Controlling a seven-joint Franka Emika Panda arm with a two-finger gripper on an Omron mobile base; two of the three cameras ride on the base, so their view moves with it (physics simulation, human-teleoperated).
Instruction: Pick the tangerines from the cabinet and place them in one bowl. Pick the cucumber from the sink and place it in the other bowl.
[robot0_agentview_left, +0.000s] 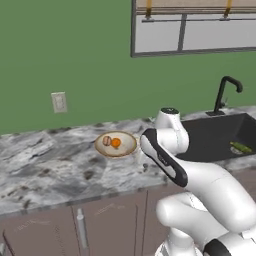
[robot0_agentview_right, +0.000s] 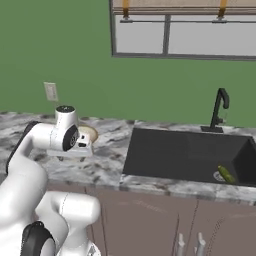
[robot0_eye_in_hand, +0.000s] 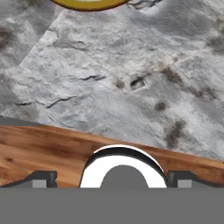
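A beige bowl (robot0_agentview_left: 125, 150) with an orange-brown rim sits on the marble counter (robot0_agentview_left: 55, 160). It holds both tangerines, the tan one (robot0_agentview_left: 107, 140) and the bright orange one (robot0_agentview_left: 116, 143). The cucumber (robot0_agentview_left: 241, 147) (robot0_agentview_right: 226, 174) lies in the black sink (robot0_agentview_right: 185, 152) at its right end. My gripper (robot0_eye_in_hand: 112, 180) points down over the counter's front edge, just right of the bowl. It is open, its fingertips (robot0_eye_in_hand: 41, 179) wide apart with nothing between them. The bowl's rim (robot0_eye_in_hand: 89, 4) shows at the top of the hand view. The cabinet and the other bowl are out of view.
A black faucet (robot0_agentview_left: 225, 92) (robot0_agentview_right: 218, 107) stands behind the sink. A wall outlet (robot0_agentview_left: 59, 102) and a window (robot0_agentview_left: 195, 30) are on the green wall. Brown base cabinets with metal handles (robot0_agentview_left: 80, 227) run under the counter. Wooden floor (robot0_eye_in_hand: 39, 153) lies below the counter edge.
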